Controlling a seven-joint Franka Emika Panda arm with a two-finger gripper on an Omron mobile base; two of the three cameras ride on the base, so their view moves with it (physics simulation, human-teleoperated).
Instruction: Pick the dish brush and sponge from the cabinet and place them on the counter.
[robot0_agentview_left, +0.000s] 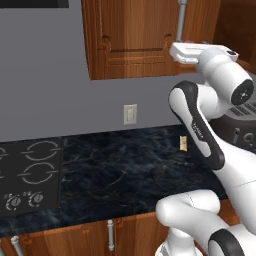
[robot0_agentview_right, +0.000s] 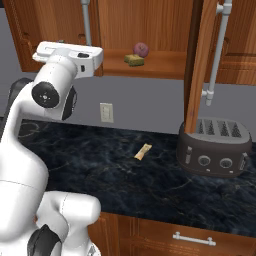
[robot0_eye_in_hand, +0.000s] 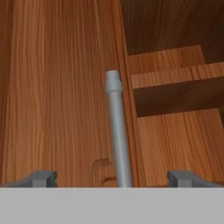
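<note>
Flanking handle (robot0_eye_in_hand: 117, 131), open hand (robot0_eye_in_hand: 113, 178)

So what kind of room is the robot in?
A kitchen, it looks like. There's a stovetop with ring burners, a toaster on the black counter, and a wooden wall cabinet above.

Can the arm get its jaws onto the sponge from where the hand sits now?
Probably not directly. The gripper, jaws open, faces the closed left door's bar handle; the sponge lies further right on the cabinet shelf, whose right door stands open.
</note>
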